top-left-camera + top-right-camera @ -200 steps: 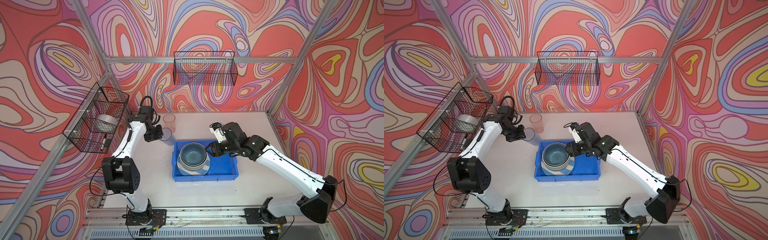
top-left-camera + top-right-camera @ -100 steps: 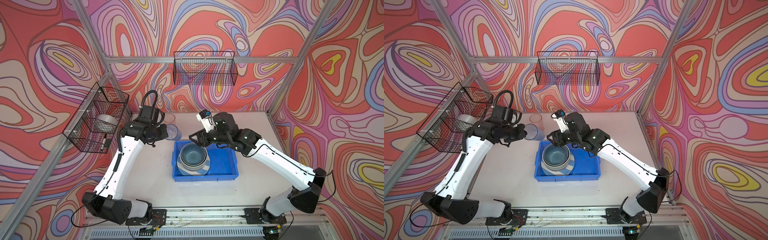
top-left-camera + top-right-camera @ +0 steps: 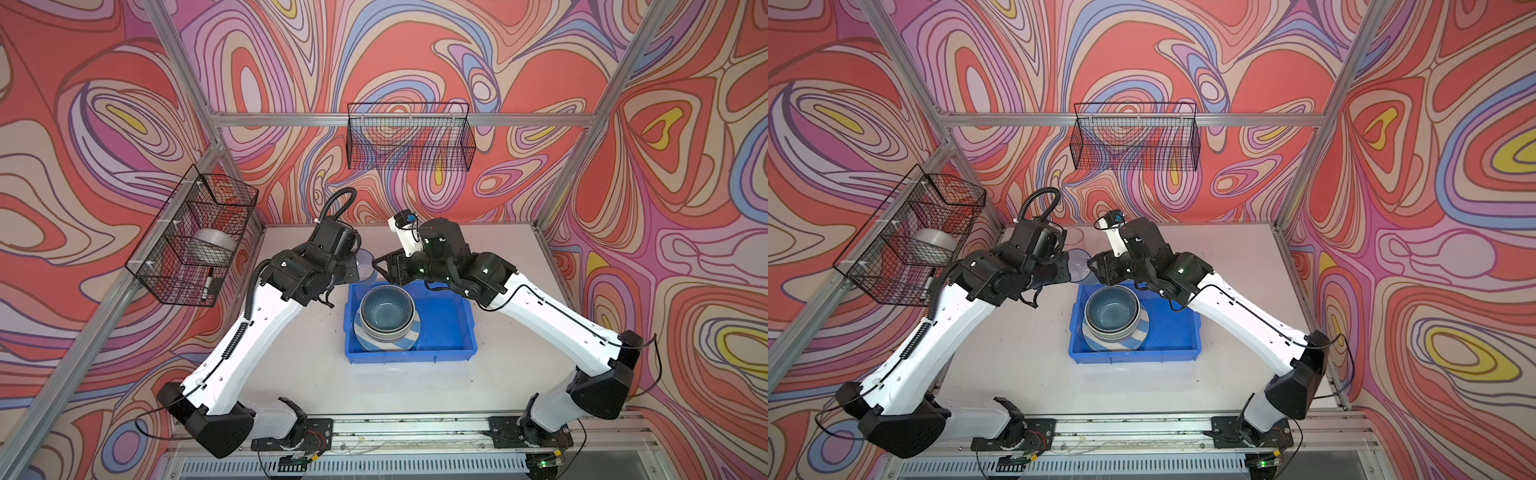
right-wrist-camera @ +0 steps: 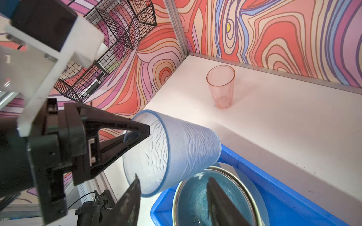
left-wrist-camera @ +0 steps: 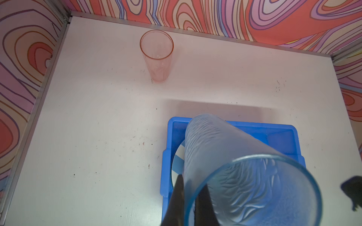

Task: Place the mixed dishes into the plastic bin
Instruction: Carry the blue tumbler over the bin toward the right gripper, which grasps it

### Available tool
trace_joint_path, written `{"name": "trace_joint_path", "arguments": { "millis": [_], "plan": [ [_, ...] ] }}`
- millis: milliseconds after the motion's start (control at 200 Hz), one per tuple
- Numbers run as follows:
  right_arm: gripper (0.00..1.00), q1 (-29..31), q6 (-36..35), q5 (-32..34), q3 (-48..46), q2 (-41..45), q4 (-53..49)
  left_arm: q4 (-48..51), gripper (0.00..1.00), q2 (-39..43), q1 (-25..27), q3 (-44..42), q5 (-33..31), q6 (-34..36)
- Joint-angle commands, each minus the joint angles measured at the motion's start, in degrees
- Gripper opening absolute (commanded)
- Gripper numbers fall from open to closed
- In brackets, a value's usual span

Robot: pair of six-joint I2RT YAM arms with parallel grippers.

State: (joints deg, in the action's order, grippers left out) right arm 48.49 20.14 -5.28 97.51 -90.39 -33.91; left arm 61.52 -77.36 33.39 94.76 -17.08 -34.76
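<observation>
My left gripper [image 5: 191, 197] is shut on the rim wall of the clear bluish tumbler [image 5: 235, 166], one finger inside and one outside. The tumbler [image 3: 368, 268] lies tipped on its side in the air over the far left corner of the blue plastic bin [image 3: 411, 357]. My right gripper [image 4: 173, 178] stands open close to it, one finger by its rim, gripping nothing. In the bin a dark blue-grey bowl [image 3: 386, 307] sits nested in a pale green bowl on a blue-and-white striped plate [image 3: 386, 345]. The pinkish tumbler [image 5: 156, 56] stands upright on the table near the back wall.
A black wire basket [image 3: 409, 137] hangs on the back wall. Another [image 3: 195, 237] on the left wall holds a white roll [image 3: 214, 245]. Aluminium frame posts stand at the table's back corners. Both arms crowd the space over the bin's far edge.
My left arm has lifted the bluish tumbler from beside the pinkish one and swung it, tipped over, toward the bin. The right gripper has moved from the bin's right side to meet it.
</observation>
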Motion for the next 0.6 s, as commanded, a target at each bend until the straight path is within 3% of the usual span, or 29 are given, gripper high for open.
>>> {"name": "trace_joint_path", "arguments": {
  "millis": [0, 336, 591],
  "plan": [
    [0.54, 0.4, 0.8, 2.8, 1.8, -1.2, -1.9, -0.8, 0.0, -0.4, 1.6, 2.4, -3.6, -1.1],
    [0.5, 0.4, 2.0, 6.3, 7.2, -5.9, -7.6, -3.0, 0.0, -1.8, 6.8, 4.2, -5.6, 1.7],
    [0.31, 0.4, 2.6, 9.3, 8.4, -7.1, -10.5, -6.0, 0.0, -2.2, 8.4, 3.8, -5.2, 6.5]
  ]
}}
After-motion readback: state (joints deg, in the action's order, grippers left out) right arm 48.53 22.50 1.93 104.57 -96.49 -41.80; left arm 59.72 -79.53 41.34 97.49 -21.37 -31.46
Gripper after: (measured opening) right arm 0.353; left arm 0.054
